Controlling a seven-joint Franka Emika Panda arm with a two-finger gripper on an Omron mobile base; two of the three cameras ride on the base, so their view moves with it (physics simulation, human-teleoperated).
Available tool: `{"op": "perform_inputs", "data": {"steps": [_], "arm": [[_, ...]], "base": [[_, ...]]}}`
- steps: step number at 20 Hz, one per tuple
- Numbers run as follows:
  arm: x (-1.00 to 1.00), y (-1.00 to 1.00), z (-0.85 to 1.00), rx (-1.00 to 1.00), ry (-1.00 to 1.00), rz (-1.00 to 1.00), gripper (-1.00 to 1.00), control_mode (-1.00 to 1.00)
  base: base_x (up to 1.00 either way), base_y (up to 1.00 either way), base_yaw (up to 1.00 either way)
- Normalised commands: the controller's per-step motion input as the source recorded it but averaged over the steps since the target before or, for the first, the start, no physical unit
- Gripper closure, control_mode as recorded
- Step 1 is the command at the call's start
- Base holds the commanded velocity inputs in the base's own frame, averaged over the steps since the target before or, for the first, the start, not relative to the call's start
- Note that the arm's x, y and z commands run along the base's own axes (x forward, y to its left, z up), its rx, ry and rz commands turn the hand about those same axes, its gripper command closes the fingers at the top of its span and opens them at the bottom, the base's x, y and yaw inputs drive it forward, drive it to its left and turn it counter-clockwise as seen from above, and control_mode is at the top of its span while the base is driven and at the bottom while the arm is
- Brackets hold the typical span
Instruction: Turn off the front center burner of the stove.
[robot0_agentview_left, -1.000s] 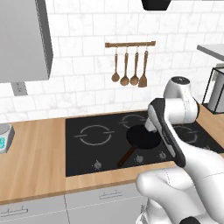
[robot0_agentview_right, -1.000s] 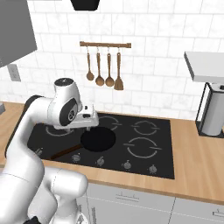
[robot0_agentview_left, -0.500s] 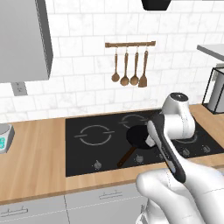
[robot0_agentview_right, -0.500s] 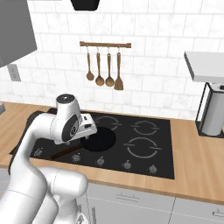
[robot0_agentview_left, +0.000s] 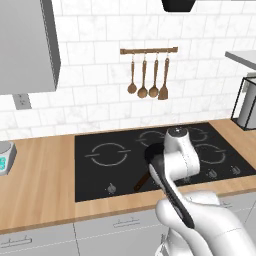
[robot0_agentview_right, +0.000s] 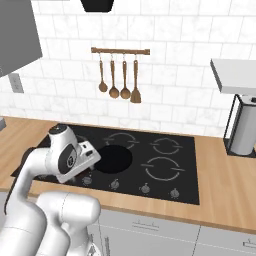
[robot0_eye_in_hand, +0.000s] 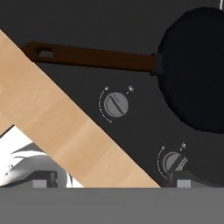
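You are looking at a wide black glass stove (robot0_agentview_right: 185, 187) set into a wooden counter (robot0_agentview_right: 225, 185), with a white tiled wall behind it. A black frying pan (robot0_agentview_right: 114, 159) sits on the front center burner (robot0_agentview_right: 126, 148), near the middle of the glass toward the front edge, covering most of that zone. In the left base view the pan's brown handle (robot0_agentview_left: 142, 181) slants out toward the front edge of the stove.

A row of small grey knobs runs along the stove's front edge, just behind the strip of counter. In the hand view two of them show: one knob (robot0_eye_in_hand: 116, 105) sits just below the pan handle (robot0_eye_in_hand: 87, 56), and a second knob (robot0_eye_in_hand: 173, 162) lies close to the right fingertip (robot0_eye_in_hand: 183, 179), partly hidden by it. The counter strip crosses that view diagonally, so the gap between knobs and stove edge is narrow.

Your gripper (robot0_eye_in_hand: 113, 181) hangs low over the front of the stove, just beside the pan. Only the very tips of the two fingers show, set well apart near opposite sides of the view, and nothing sits between them; you hold nothing.

To the right, the glass carries bare ring markings (robot0_agentview_right: 162, 169) and open room. A rail of wooden utensils (robot0_agentview_right: 120, 75) hangs well clear on the wall, and a paper towel roll stands at the counter's far right.
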Motion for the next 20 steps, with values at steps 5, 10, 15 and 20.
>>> {"op": "perform_inputs", "data": {"steps": [5,10,15,20], "arm": [[0.24,0.2,-0.53,-0.01,0.19,0.04,-1.0,-1.0],[0.38,-0.06,-0.33,0.0,0.11,0.01,-1.0,-1.0],[0.28,-0.16,-0.49,0.02,0.06,0.0,-1.0,-1.0],[0.11,0.0,-0.27,0.14,0.02,-0.01,-1.0,-1.0]], "base": [[0.0,0.0,0.0],[0.0,0.0,0.0],[0.0,0.0,0.0],[0.0,0.0,0.0]]}}
